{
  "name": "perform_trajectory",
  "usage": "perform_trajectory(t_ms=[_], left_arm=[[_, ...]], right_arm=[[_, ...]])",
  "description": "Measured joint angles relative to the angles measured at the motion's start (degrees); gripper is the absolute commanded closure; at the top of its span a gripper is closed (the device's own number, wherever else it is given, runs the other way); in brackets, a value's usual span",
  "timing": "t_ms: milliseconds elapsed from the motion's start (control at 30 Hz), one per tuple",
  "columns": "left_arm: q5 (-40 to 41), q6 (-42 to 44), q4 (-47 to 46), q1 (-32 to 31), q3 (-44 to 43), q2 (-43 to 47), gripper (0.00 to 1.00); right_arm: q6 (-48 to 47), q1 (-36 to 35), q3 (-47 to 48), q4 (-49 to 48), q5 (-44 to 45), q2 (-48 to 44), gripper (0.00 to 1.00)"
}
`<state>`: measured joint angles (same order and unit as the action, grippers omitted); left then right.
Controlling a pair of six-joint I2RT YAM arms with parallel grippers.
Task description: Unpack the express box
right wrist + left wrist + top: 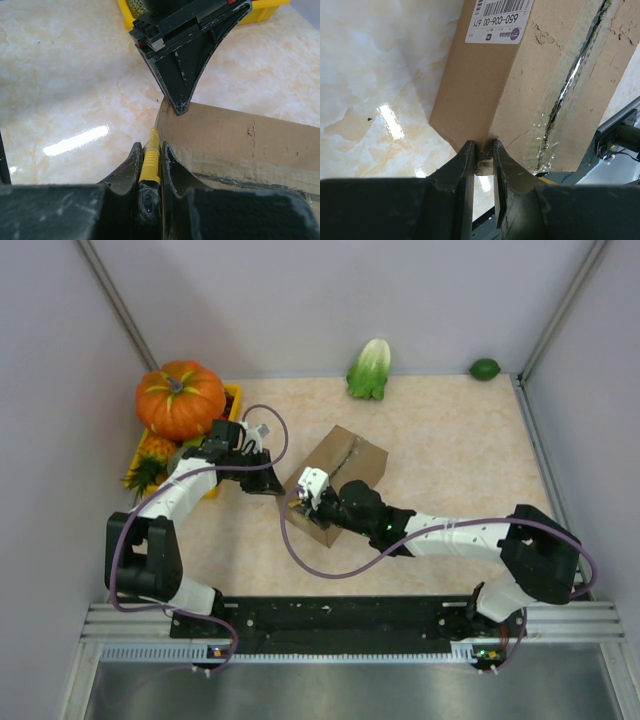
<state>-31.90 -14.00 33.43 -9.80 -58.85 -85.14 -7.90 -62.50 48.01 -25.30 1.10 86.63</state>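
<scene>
Pinching one corner of the express box (480,85), the left fingers (465,165) sit almost together with cardboard between them. The right fingers (131,165) clamp a yellow tool (150,150) (likely a cutter, though its blade is hidden), its tip just at that same corner. The box lies near the middle of the counter (370,75), its white label (497,20) on one face, its taped seam (570,80) wrinkled and already slit. I judge the job barely begun: flaps to fold back, contents to lift out. A pumpkin (180,398) stands well apart, far left.
</scene>
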Motion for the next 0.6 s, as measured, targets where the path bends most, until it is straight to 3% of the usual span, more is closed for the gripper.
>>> perform_trajectory(t_ms=[600], left_arm=[[0.02,0.02,0.0,0.02,0.02,0.0,1.0]], right_arm=[[0.0,-0.02,0.0,-0.39,0.5,-0.42,1.0]])
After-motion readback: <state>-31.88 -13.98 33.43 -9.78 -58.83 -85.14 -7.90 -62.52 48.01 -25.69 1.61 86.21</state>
